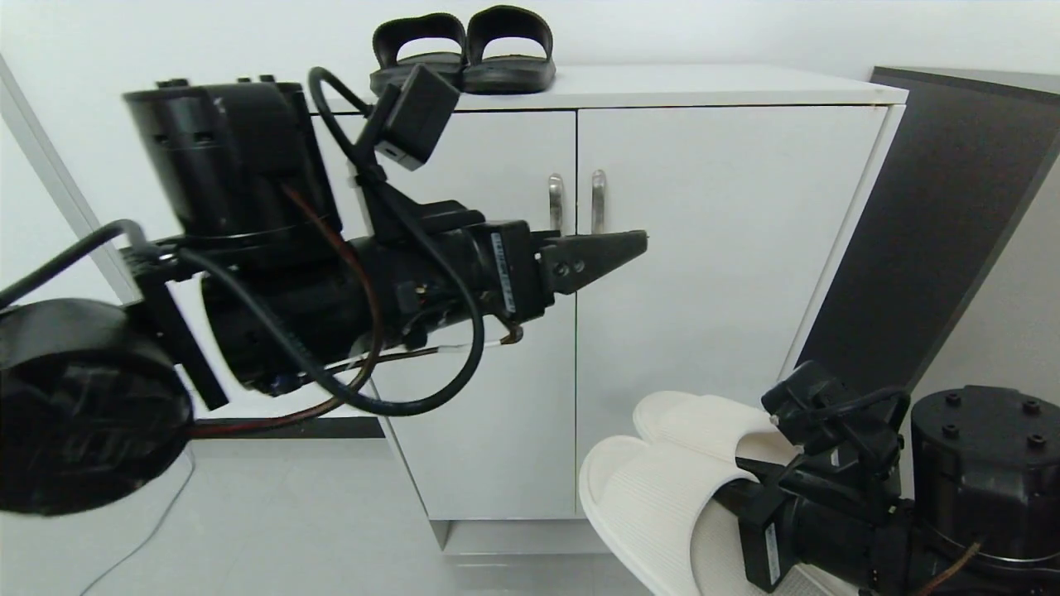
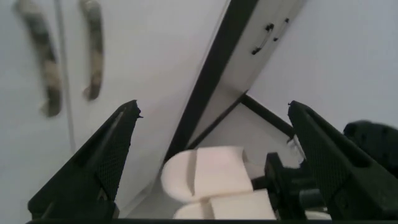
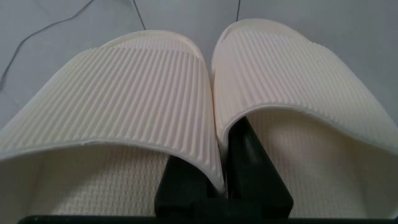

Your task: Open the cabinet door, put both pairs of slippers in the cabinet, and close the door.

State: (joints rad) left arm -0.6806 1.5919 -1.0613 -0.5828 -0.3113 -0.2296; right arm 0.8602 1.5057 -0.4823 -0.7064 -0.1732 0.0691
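A white cabinet (image 1: 720, 248) stands on a pale, glossy floor (image 1: 290, 513), raised on a recessed plinth. Both doors (image 1: 497, 397) are shut, with two metal handles (image 1: 575, 201) side by side at the centre seam. On its flat top (image 1: 704, 83) sits one pair of black slippers (image 1: 464, 50) – close together, near the left end, toes facing forward. A thin cable (image 1: 157, 513) trails across the floor left of the cabinet – loose and curved. A dark panel (image 1: 936, 232) stands just right of the cabinet.

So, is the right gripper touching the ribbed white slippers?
Touching. The right wrist view shows the right gripper shut on the adjoining strap edges of the ribbed white slippers.
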